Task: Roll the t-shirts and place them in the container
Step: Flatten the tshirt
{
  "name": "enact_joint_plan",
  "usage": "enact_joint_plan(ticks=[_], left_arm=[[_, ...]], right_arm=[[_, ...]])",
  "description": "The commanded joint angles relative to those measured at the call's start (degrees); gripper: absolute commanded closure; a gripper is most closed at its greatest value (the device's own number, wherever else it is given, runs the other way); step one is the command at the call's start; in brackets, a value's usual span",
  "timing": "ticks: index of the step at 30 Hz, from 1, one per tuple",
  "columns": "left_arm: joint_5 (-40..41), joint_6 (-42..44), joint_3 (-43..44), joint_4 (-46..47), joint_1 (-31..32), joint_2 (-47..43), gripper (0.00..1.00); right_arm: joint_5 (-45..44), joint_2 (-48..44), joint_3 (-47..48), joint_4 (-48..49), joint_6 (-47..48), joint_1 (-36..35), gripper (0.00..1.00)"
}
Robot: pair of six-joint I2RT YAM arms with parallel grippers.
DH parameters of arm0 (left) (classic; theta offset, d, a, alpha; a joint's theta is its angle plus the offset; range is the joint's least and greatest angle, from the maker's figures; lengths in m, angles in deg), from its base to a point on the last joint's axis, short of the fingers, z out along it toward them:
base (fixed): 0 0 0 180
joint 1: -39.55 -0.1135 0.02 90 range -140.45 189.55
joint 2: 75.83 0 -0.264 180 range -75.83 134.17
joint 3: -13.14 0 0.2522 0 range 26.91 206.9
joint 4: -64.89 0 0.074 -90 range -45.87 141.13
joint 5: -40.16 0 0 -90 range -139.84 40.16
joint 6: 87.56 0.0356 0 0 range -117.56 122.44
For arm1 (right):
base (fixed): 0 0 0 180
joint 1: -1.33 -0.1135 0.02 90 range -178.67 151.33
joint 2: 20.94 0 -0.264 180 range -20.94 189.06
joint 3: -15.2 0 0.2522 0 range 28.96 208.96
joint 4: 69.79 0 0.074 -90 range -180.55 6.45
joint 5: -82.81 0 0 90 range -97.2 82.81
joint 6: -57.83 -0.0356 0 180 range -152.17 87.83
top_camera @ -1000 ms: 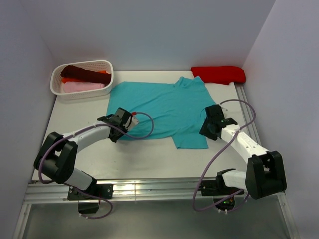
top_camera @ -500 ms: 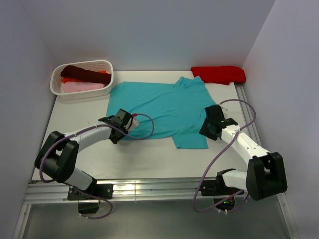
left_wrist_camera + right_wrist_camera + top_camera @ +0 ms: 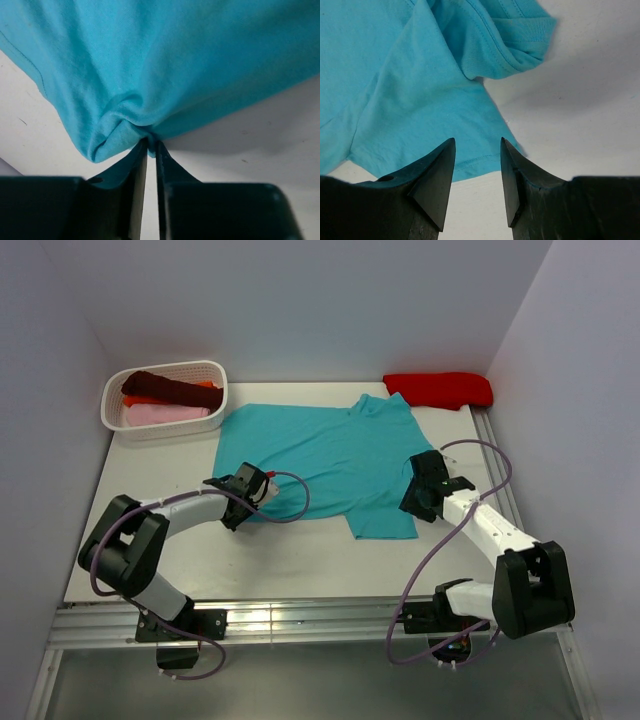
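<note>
left gripper (image 3: 151,145) has dipped slightly, jaws pinching the teal t-shirt (image 3: 330,450) at its hem. right gripper (image 3: 477,145) hangs open over its right edge. shirt lies flat, rolling not begun.

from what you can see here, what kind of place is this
Most likely a robotics lab cell, not a home: a white table walled by plain panels, a left arm and right arm mounted at a metal rail, a teal t-shirt laid out flat.

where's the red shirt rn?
Top view: the red t-shirt lies bunched at the far right corner of the table, against the back wall, just beyond the spread teal t-shirt.
</note>
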Motion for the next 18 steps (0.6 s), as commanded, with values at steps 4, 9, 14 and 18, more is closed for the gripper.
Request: enact_joint_plan(ticks=[4, 9, 14, 18], left_arm=[[1.78, -0.72, -0.43, 1.78, 0.27, -0.52, 0.97], [1.26, -0.28, 0.45, -0.68, 0.27, -4.2, 1.0], [0.55, 0.07, 1.86, -3.05, 0.18, -6.94, 1.0], [-0.15, 0.16, 1.95, -3.76, 0.18, -8.17, 1.0]], right_arm=[[-0.9, -0.21, -0.28, 0.57, 0.15, -0.56, 0.51], [1.12, -1.43, -1.6, 0.39, -0.03, -1.09, 0.51], [-0.36, -0.91, -0.81, -2.85, -0.47, -1.97, 0.51], [-1.51, -1.09, -0.98, -6.19, -1.26, -2.23, 0.5]])
